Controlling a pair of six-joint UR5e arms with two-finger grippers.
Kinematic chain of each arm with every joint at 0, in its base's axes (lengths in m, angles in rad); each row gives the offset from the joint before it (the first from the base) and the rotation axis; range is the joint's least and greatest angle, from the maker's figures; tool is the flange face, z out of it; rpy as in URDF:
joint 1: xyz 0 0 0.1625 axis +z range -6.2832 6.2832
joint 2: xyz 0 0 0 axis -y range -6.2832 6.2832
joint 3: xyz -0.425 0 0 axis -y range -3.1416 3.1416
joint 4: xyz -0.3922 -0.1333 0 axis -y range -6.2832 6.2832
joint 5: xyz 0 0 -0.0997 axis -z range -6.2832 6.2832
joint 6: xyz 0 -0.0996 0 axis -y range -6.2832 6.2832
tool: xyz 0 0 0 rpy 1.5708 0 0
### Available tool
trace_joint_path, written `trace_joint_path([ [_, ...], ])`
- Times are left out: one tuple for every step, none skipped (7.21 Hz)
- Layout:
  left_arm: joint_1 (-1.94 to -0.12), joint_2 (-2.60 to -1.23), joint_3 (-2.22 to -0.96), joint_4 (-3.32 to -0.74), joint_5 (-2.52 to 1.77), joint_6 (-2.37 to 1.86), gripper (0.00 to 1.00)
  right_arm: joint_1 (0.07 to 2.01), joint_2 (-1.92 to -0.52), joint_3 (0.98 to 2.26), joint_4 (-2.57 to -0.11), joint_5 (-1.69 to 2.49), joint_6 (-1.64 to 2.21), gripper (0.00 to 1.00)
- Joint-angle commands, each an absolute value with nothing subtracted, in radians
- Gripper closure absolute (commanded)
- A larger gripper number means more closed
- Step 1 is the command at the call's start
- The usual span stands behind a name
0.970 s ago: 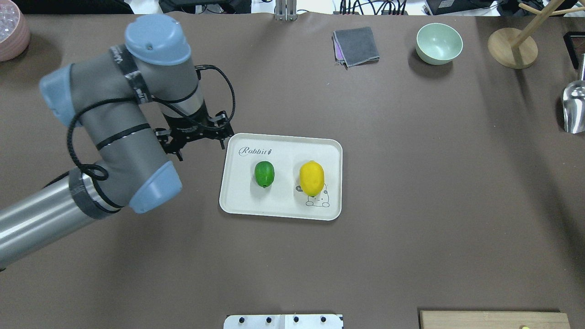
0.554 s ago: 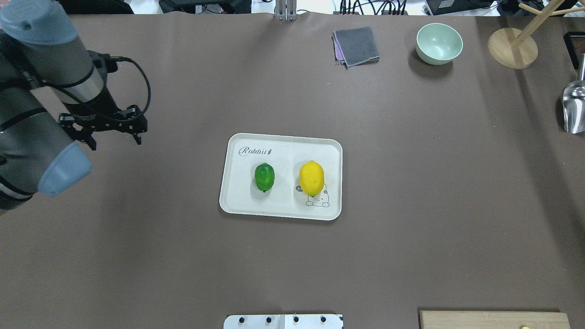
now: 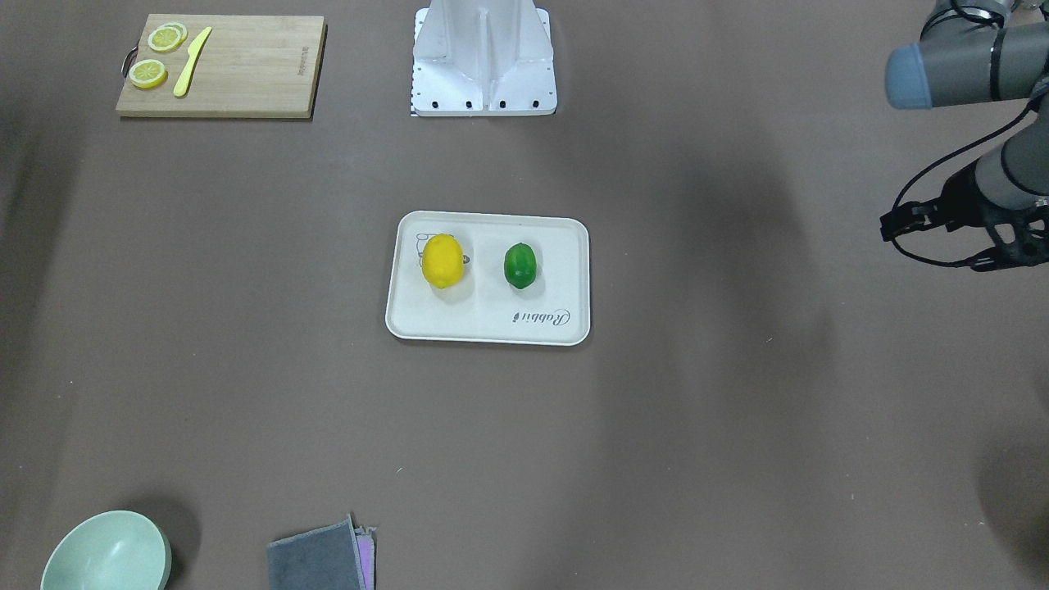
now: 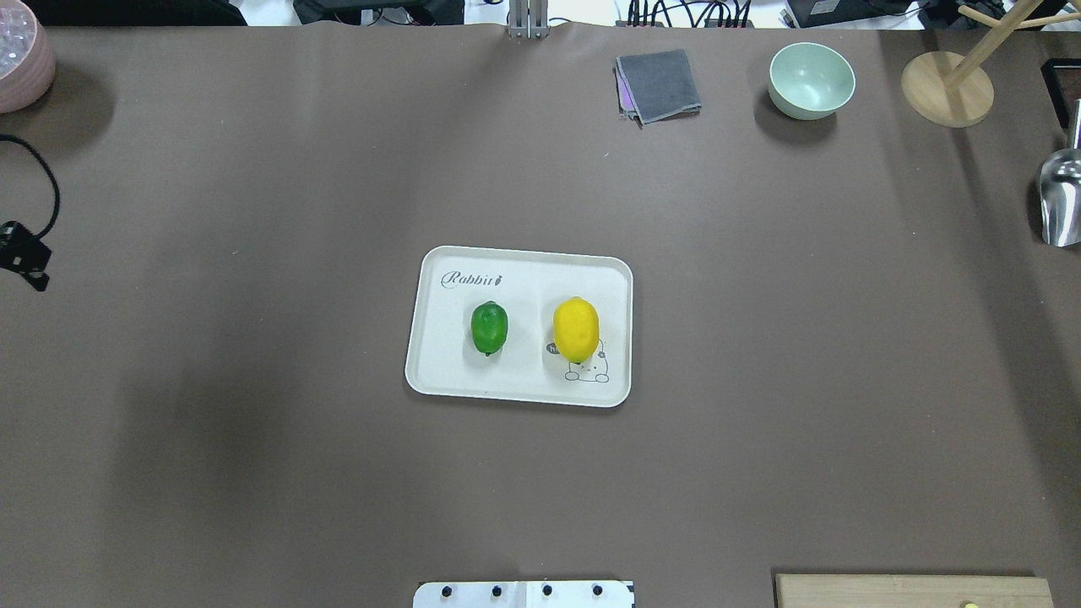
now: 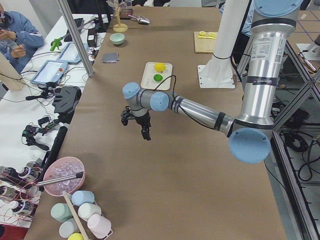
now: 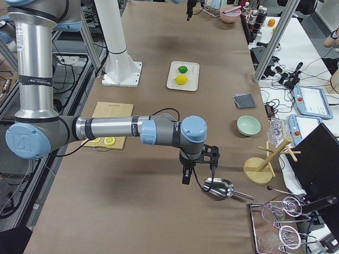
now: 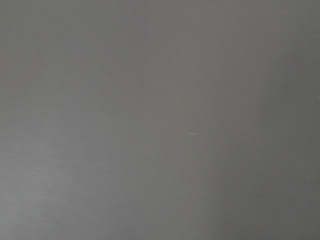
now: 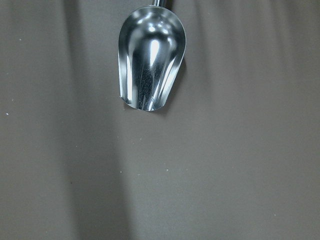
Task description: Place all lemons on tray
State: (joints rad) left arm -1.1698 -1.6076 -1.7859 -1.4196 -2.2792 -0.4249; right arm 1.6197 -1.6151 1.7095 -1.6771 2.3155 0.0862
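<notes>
The cream tray (image 4: 515,388) lies mid-table and also shows in the front-facing view (image 3: 492,328). The green lemon (image 4: 489,327) and the yellow lemon (image 4: 576,329) both lie on it, side by side and apart. My left gripper (image 3: 1020,246) is far from the tray, over bare table at the table's left end, open and empty; only its tip shows in the overhead view (image 4: 24,257). My right gripper (image 6: 197,177) shows only in the right side view, above the metal scoop (image 8: 150,65); it is open.
A wooden cutting board (image 3: 238,65) with lemon slices (image 3: 149,74) and a yellow knife (image 3: 191,72) sits near the robot base (image 3: 483,65). A green bowl (image 4: 811,80), grey cloth (image 4: 659,84), wooden stand (image 4: 946,89) and pink bowl (image 4: 21,63) line the far edge.
My left arm has drawn back from beside the tray's left edge to the table's left end, almost out of the overhead view. Both lemons and the tray have not moved.
</notes>
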Motion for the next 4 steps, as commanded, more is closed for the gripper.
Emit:
trace_joint_path([
  [-1.271,-1.447,-1.752,-1.561,-2.315,-0.277,0.02,1.623,-1.62,1.709,-1.677,2.315,0.078,0.0],
  [-1.302,-1.406,-1.756,-1.577,-2.438,-0.269,0.02,1.624,-1.62,1.709,-1.677,2.315,0.078,0.0],
  [-1.383,-1.407,-1.755,-1.562,-2.462,-0.191,0.02,1.624,-1.62,1.71,-1.677,2.316,0.078,0.0],
  [-1.428,-1.408,-1.746,-1.498,-2.461,-0.051,0.02,1.623,-1.62,1.709,-1.677,2.318,0.078,0.0],
])
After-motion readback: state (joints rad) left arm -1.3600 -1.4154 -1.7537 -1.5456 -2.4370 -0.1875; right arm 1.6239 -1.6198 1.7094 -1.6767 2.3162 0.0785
